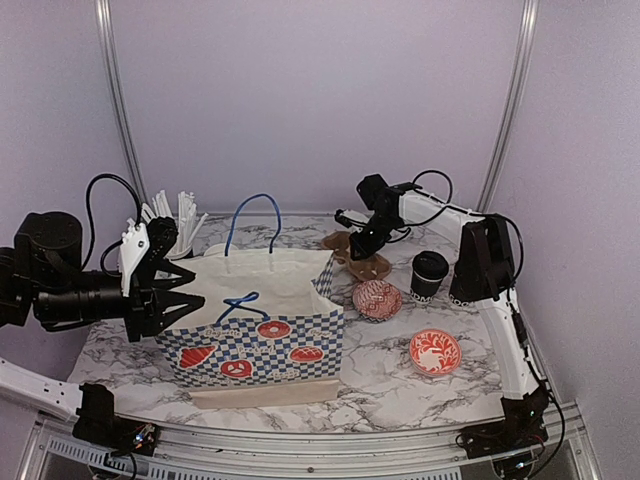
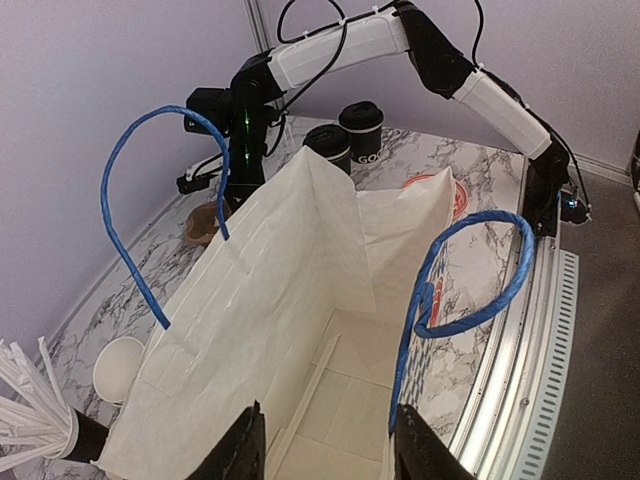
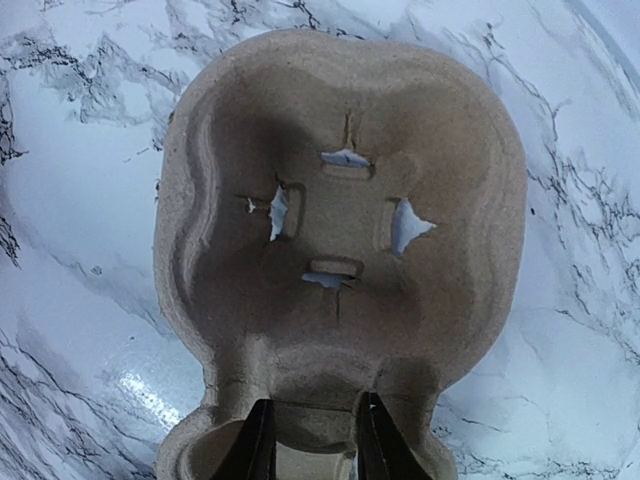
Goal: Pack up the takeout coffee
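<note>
Packing has barely begun, we judge: both lidded coffee cups (image 2: 361,120) stand on the counter (image 1: 390,385) beyond the empty-looking bag (image 1: 250,345). Our right pincer (image 3: 317,440), narrow, pinches the cardboard carrier (image 3: 340,200); our left pincer (image 2: 330,440) straddles the bag's end, grip unclear.

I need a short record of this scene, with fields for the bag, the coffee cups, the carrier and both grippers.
bag: paper bag, standing open, blue handles, nothing visible inside
coffee: nearer lidded cup and farther lidded cup, on the table outside the bag
carrier: pulp cup carrier, flat on the table, visible well empty
right gripper: fingers at the carrier's narrow middle; grip uncertain
left gripper: open, at the bag's near rim
</note>
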Robot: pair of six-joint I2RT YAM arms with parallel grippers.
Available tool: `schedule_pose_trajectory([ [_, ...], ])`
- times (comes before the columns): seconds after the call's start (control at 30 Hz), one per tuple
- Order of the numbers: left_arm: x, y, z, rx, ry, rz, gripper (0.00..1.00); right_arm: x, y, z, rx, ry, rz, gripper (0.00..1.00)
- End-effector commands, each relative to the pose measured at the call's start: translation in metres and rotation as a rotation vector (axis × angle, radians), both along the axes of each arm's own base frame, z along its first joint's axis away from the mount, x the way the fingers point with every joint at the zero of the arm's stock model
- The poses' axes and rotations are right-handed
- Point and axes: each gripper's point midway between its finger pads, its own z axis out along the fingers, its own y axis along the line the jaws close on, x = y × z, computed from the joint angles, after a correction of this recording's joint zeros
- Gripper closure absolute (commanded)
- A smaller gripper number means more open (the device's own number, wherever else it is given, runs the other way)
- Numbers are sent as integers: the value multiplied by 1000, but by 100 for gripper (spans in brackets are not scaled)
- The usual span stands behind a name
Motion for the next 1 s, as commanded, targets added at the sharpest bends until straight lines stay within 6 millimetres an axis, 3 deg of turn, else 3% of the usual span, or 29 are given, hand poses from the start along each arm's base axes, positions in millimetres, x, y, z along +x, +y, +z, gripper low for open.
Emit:
schedule_pose_trajectory([
  [0.0,0,1,27,-70,-29,0,55,5,5,25,22,-52,13,85],
  [0.23,16,19,56,-95,-107,106,47,4,2,125,157,-196,64,88],
  [0.47,30,28,59,-42,-153,192,35,-43,6,242,329,-387,227,91],
  [0.6,27,17,56,-18,-126,156,35,-88,7,297,434,-455,347,92],
  [0.77,44,21,51,8,-129,250,35,-162,14,358,628,-481,536,92],
  [0.87,62,33,52,1,-117,351,34,-212,26,379,729,-465,664,91],
  [0.97,84,53,53,-16,-104,484,34,-260,49,382,777,-442,795,90],
])
